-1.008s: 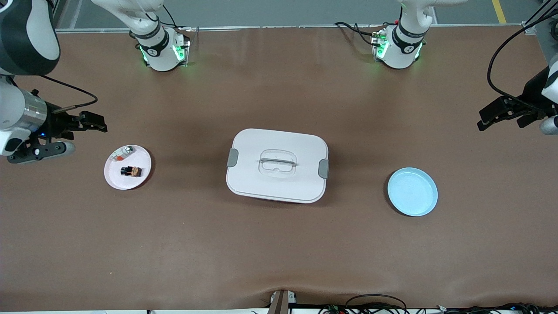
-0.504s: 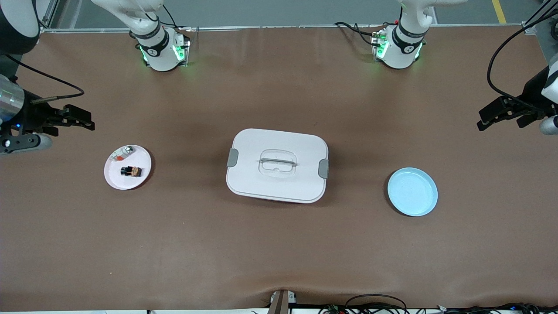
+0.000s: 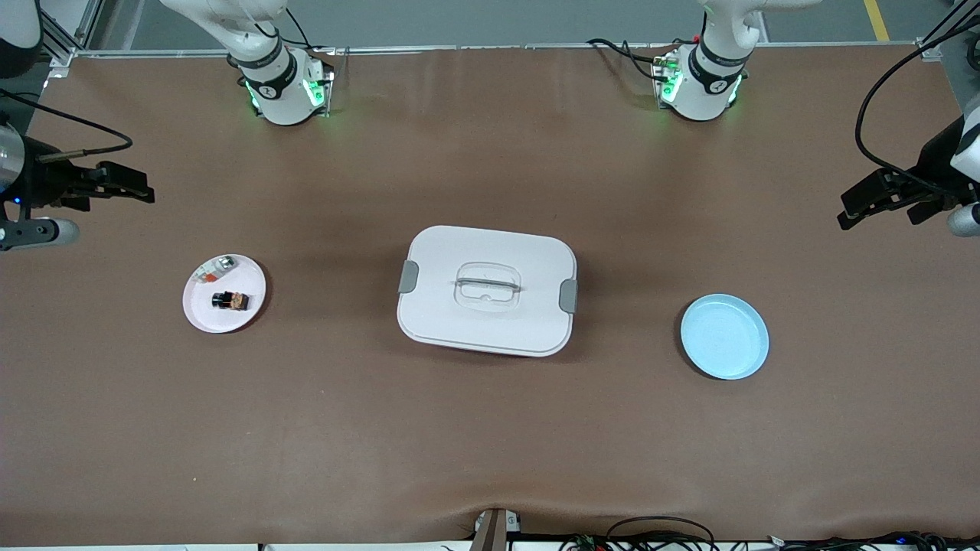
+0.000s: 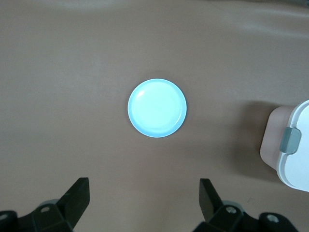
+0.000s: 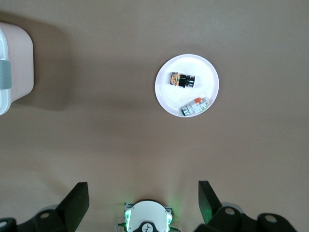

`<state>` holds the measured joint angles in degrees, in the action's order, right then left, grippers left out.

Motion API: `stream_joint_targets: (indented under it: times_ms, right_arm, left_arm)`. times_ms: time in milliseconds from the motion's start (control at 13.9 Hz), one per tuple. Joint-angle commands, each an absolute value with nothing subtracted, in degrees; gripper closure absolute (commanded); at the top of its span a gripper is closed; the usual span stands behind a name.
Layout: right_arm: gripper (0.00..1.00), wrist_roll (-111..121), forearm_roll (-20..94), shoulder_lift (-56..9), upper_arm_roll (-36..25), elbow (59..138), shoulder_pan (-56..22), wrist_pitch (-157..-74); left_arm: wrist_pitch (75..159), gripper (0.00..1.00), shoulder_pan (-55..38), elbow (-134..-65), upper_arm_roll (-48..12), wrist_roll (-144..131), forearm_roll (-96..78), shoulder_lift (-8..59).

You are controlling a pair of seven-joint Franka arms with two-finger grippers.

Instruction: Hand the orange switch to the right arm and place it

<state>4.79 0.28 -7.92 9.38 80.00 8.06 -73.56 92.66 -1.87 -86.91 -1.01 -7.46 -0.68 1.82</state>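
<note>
One orange switch (image 3: 231,301) lies on the pink plate (image 3: 200,315).

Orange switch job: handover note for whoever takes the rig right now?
Left gripper: open, empty, in the air at the left arm's end of the table, waiting.
Right gripper: open, empty, in the air at the right arm's end.
Orange switch: lying on the white plate toward the right arm's end, beside a small silvery-clear part.
Blue plate: bare, toward the left arm's end. White lidded box sits mid-table between the plates.
Done: cannot tell; no gripper holds the switch.
Left: confirm whether the white plate is the intended spot.
</note>
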Motion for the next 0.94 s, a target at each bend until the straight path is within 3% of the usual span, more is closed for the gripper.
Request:
stream_joint_targets:
  times_ms: [0,864]
  right_arm:
    - [0.0,3.78,1.14,-8.0,9.93,78.49,8.26,-72.07]
    - [0.0,-5.62,2.19,-5.01,10.37,79.1,5.8,-75.76]
  left_arm:
    - [91.49,0.0,-2.11,-85.69,-0.7,-6.77,-0.97,2.11]
    - [91.49,0.0,-2.11,-85.69,-0.79,-6.77,-0.97,2.11]
